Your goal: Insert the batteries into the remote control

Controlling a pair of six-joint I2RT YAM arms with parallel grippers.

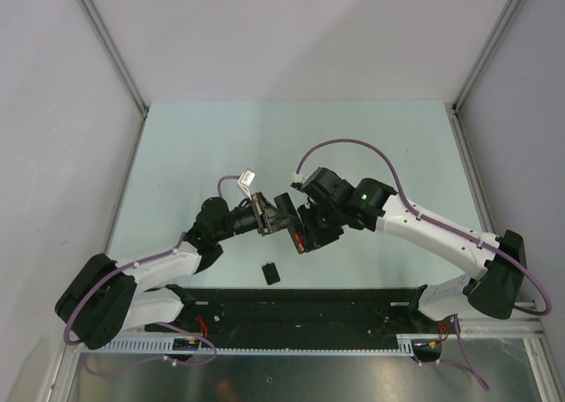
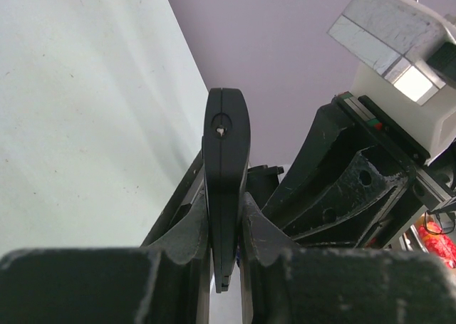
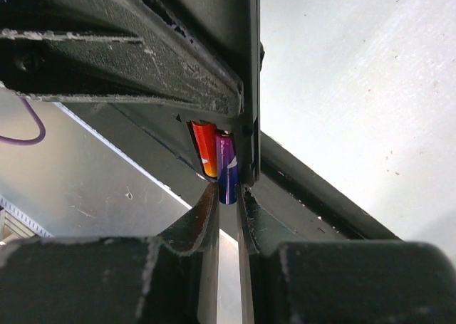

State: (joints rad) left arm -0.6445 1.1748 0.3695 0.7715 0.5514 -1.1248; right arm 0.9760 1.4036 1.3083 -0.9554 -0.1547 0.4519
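Pale mint-green tabletop (image 1: 221,146) underneath, plain grey-lilac walls (image 1: 265,40) all round, slanting metal frame posts (image 1: 110,44) at the corners. Both arms meet over the middle of the table.

Over to the left gripper (image 2: 226,228): jaws pressed tight on the slim, long black plastic remote control (image 2: 226,146). The remote sits edge-on between the fingers, its long axis running straight out ahead of them, and its rounded end, farthest from the palm, has a small hole in it. Just near of that gripper, a small squarish black cover piece (image 1: 270,271) lies flat on the table, untouched.

Now the right gripper (image 3: 228,196): its fingertips sit right at the remote's open compartment, closed on the lower end of the small dark purple cylindrical battery (image 3: 226,167). Touching that battery's left side is the red-orange cylindrical battery (image 3: 204,149). Both point straight out ahead of the fingers, side by side, parallel to the remote's black edge just to their right.
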